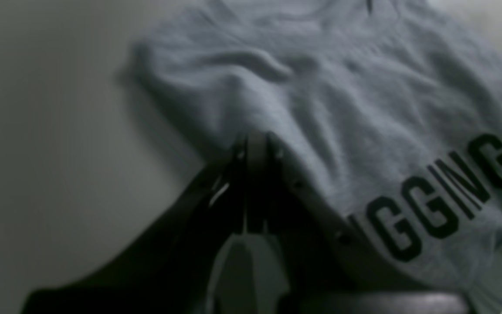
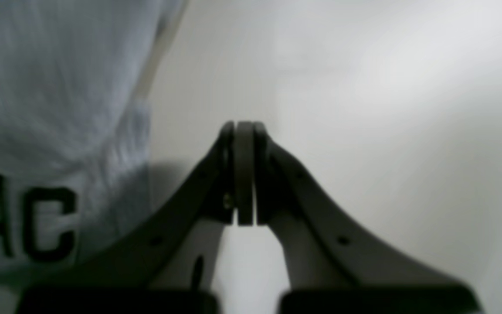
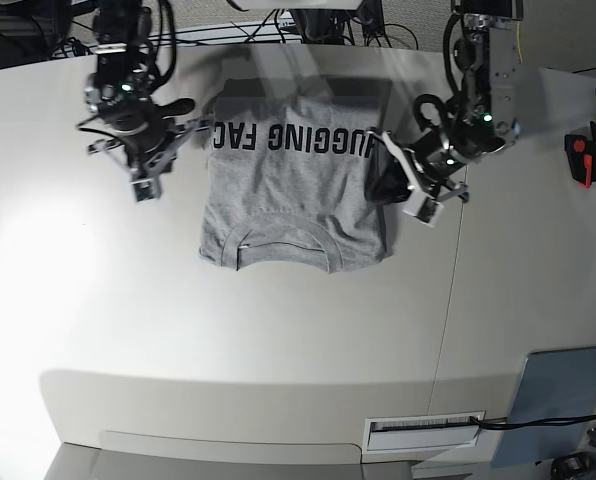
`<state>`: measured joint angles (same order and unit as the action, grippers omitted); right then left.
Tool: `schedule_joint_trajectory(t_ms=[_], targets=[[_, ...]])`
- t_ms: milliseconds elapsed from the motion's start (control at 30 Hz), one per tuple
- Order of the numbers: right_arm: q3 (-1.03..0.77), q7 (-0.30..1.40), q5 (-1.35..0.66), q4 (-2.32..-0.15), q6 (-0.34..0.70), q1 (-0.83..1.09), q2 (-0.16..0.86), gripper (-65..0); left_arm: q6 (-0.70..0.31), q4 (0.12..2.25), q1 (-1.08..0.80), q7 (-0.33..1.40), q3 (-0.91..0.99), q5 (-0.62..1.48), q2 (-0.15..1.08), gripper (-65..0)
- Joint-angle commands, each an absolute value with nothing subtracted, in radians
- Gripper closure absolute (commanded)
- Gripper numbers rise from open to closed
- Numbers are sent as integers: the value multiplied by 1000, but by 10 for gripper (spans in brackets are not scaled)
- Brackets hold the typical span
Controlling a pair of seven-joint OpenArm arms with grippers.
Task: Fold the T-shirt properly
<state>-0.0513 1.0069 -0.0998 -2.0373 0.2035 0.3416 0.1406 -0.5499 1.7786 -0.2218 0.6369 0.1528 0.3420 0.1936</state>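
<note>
The heather-grey T-shirt (image 3: 288,190) lies flat in the middle of the white table (image 3: 278,330). Its black lettering (image 3: 293,140) faces up at the far end and the collar (image 3: 278,240) lies toward the near edge. My left gripper (image 3: 388,190) (image 1: 255,141) is shut, its tips well above the table near the T-shirt's side edge. I cannot tell whether any cloth is pinched. My right gripper (image 3: 144,183) (image 2: 243,128) is shut on nothing and hangs over bare table, a little off the T-shirt (image 2: 46,109) on its other side.
A red and black tool (image 3: 581,155) lies at the table's right edge. A blue-grey pad (image 3: 558,390) sits at the near right corner. Cables (image 3: 328,25) run along the back. A labelled slot (image 3: 423,428) is set in the front edge.
</note>
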Motion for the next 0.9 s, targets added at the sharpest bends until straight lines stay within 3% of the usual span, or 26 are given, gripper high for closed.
schedule_joint_trajectory(t_ms=[0, 433, 867], targets=[[-70, 996, -100, -2082, 205, 360, 155, 0, -551, 1808, -231, 643, 183, 366, 200, 0], [-347, 1085, -101, -2327, 205, 659, 213, 0, -589, 2082, -609, 744, 535, 520, 200, 0], [-371, 1201, -100, -2337, 240, 956, 213, 0, -589, 2075, -1024, 757, 658, 566, 200, 0]])
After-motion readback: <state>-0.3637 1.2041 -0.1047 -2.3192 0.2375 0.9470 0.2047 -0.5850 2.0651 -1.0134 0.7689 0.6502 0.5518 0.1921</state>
